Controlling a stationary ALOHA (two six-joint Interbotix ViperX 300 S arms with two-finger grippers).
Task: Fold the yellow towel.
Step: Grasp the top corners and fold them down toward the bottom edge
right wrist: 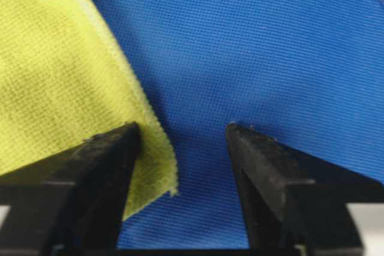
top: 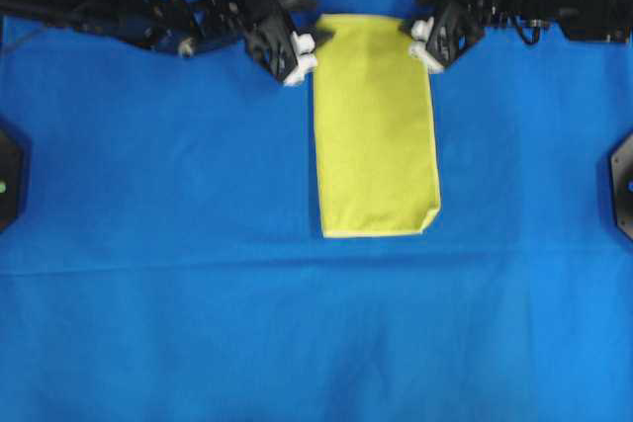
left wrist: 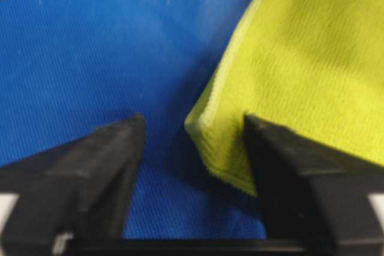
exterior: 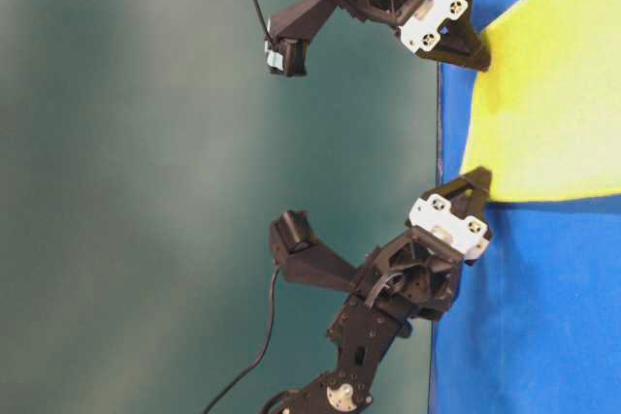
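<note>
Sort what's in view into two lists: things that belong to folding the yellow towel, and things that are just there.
Part of the job:
- yellow towel, already a folded rectangle
- left gripper, open astride one top corner
- right gripper, open astride the other top corner

Just there:
- blue cloth covering the table
- black mounts at the side edges
</note>
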